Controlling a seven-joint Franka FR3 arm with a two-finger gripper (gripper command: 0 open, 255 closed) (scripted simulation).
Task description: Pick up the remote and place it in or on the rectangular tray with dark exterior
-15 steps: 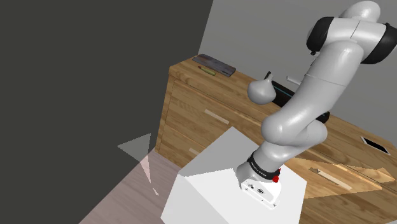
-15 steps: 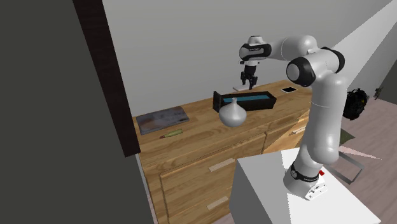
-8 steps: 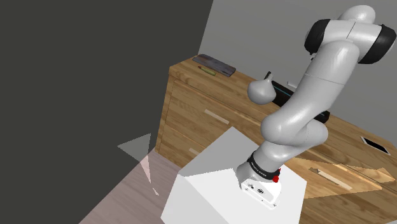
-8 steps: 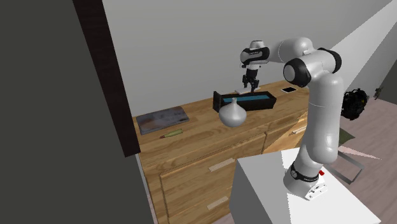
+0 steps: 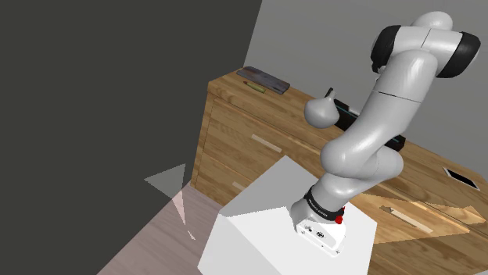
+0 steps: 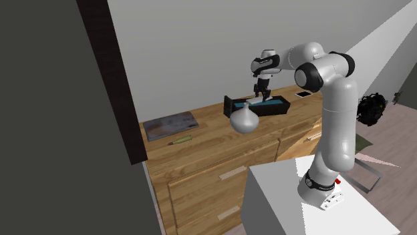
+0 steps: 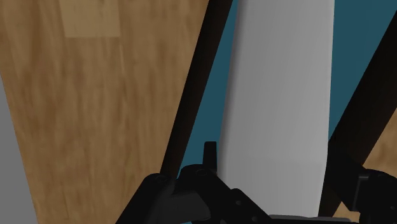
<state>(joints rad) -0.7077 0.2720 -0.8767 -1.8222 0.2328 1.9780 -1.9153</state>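
A long pale grey remote (image 7: 280, 108) is clasped between my black fingers (image 7: 191, 191), and my gripper (image 7: 280, 207) is shut on it. Right beneath it lies the rectangular tray, with dark walls (image 7: 194, 108) and a teal floor (image 7: 222, 76). In the second exterior view my gripper (image 6: 259, 95) hangs just above the tray (image 6: 270, 111) on the wooden dresser, with the remote (image 6: 254, 99) at its tips over the tray's inside. From the shoulder, my arm hides most of the tray (image 5: 348, 117).
A grey round vase (image 6: 244, 119) stands right in front of the tray. A flat book (image 6: 171, 125) and a green pen (image 6: 179, 140) lie at the dresser's far end. A small flat phone-like thing (image 6: 304, 94) lies behind my arm. My white stand (image 6: 294, 203) is below.
Holding the remote, my gripper has moved down and toward the second exterior view's left, from above the dresser top behind the tray to just over the tray.
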